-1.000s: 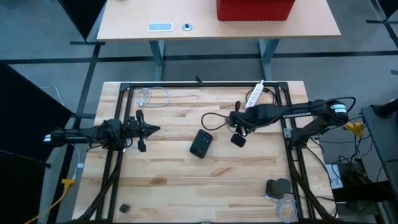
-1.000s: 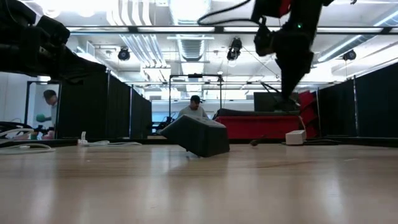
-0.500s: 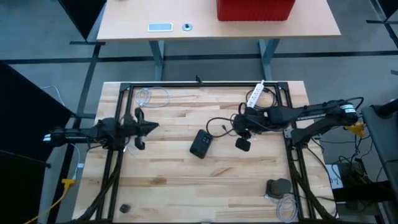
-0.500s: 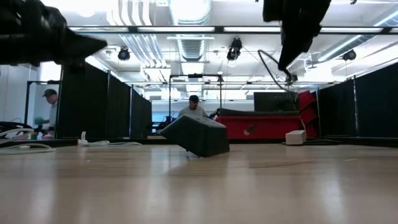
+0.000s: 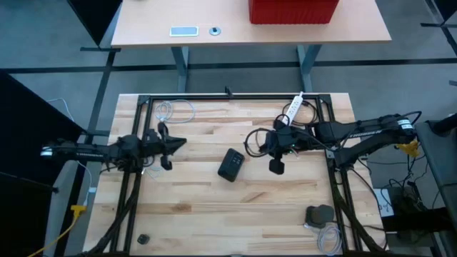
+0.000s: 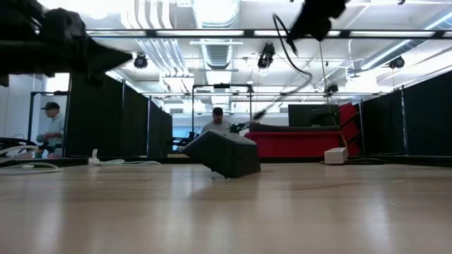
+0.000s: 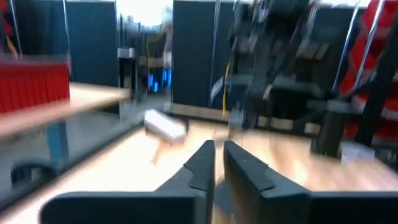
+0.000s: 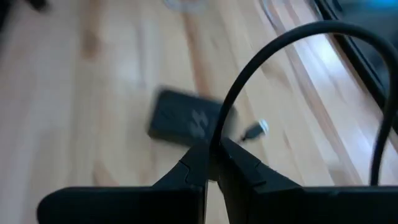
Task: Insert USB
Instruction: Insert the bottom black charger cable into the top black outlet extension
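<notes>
USB cable (image 8: pixel 292 37), black, clamped between the closed fingers of the right gripper (image 8: pixel 213 163) above the middle of the wooden table (image 5: pixel 193 207); looping up from the fingers, with its silver plug (image 8: pixel 256 129) hanging free over the wood; black box (image 5: pixel 230 165) lying flat near the table centre, just beside that gripper; left gripper (image 7: pixel 214 163) held over the left side, well apart from the box, fingers nearly together with a narrow gap, holding nothing; white power strip (image 5: pixel 293 107) at the far right edge.
</notes>
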`<state>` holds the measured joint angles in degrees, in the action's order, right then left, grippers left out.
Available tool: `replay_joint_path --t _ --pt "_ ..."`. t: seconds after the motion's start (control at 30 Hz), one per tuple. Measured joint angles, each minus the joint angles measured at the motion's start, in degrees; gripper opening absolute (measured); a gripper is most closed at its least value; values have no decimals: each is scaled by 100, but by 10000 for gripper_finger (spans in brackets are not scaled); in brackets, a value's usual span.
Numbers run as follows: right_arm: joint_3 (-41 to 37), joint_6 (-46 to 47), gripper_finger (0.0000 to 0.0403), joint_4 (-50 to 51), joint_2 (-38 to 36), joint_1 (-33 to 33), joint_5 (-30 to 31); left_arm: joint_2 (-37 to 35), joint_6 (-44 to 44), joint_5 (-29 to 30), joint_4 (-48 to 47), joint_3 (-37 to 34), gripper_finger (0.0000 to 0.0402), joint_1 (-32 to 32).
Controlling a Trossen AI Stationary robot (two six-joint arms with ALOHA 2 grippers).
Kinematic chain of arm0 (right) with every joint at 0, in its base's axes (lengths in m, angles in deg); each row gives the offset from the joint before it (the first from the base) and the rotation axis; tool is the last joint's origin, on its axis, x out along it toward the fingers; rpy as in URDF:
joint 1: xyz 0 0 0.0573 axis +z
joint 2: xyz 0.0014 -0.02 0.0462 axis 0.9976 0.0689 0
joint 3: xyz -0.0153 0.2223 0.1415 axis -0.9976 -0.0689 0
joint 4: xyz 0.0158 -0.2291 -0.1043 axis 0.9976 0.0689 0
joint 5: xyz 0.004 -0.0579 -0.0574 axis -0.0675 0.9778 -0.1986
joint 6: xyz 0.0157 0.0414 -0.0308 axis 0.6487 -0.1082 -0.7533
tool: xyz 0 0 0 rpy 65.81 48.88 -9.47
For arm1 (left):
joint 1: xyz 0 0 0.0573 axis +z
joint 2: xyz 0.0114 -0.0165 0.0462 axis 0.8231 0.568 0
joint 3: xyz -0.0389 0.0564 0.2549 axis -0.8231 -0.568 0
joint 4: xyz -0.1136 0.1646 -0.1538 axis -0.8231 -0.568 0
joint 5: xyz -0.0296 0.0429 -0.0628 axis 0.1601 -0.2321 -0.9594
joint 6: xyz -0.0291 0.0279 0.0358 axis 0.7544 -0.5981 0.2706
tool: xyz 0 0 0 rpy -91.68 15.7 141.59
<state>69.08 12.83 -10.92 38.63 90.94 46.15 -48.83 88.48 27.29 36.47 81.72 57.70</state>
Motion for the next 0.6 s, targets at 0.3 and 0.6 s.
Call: replay_joint_path --t 0.3,0.6 --pt "7 -387 12 -1576 481 -2 -700 1938 -391 -140 1064 383 175 -53" --pt "170 -381 12 -2173 1145 -3 -849 3822 -1224 -446 706 1519 253 -479"
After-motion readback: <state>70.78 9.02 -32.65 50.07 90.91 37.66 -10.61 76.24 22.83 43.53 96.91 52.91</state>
